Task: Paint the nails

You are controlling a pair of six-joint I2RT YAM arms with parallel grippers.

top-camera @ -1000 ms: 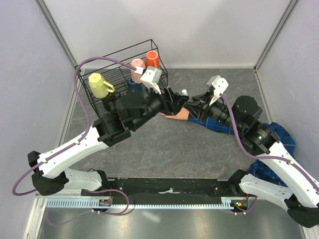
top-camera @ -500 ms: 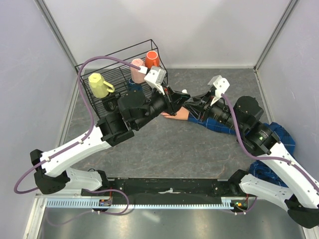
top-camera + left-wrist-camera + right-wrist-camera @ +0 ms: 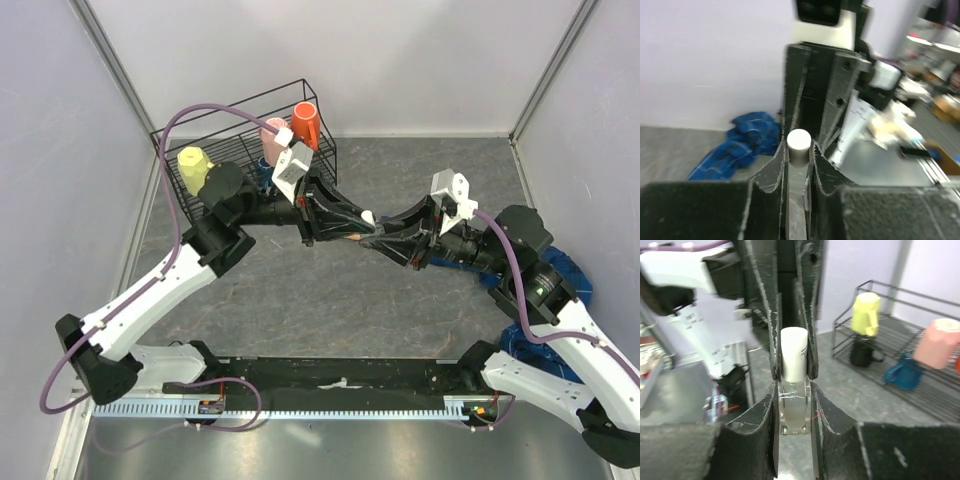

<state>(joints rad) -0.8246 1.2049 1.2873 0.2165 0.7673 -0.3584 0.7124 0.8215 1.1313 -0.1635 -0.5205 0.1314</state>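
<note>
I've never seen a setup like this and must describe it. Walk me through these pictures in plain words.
This is a robot with two arms bolted to a grey table. One picture looks down from above; the other two come from a camera on each wrist. The arms meet at one small clear bottle: the right gripper pinches its body, the left gripper its white cap. At the back left stands a black wire rack with a yellow cup, a pink cup and an orange cup. Blue plaid cloth lies near the right arm.
</note>
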